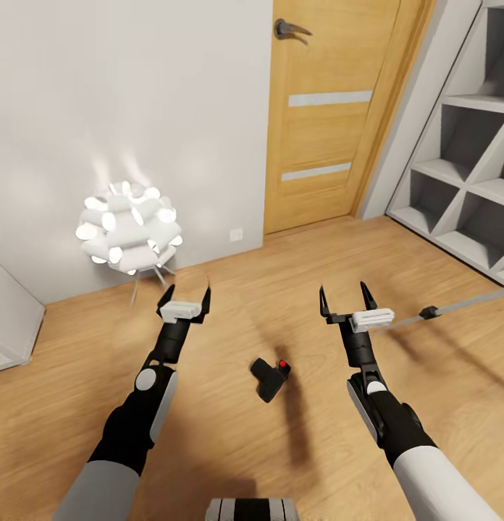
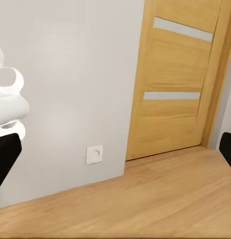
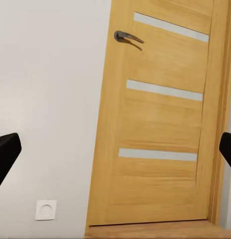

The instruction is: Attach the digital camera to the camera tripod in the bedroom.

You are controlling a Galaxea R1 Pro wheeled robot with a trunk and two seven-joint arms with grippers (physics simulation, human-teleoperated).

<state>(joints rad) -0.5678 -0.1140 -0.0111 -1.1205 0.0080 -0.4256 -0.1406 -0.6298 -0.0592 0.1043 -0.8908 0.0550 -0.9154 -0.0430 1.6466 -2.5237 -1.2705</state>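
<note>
Head view: the digital camera (image 1: 271, 378) lies on the wooden floor (image 1: 295, 463) between both arms, nearer the robot than the wide-spread, empty left pincer (image 1: 185, 297) and right pincer (image 1: 347, 298). A tripod leg (image 1: 455, 306) lies behind the right pincer. Wrist views: each pincer faces the oak door (image 2: 170, 79), fingers wide apart.

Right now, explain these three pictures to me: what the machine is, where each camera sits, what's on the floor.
This is a simulated two-armed wheeled robot. The large picture looks down from its head: the left gripper and right gripper hang over the wooden floor, jaws open and empty. The digital camera lies on the floor between them; a camera tripod leg reaches in beside the right gripper. A lit white lamp stands by the wall. The two smaller pictures come from wrist cameras, facing the oak door.
</note>
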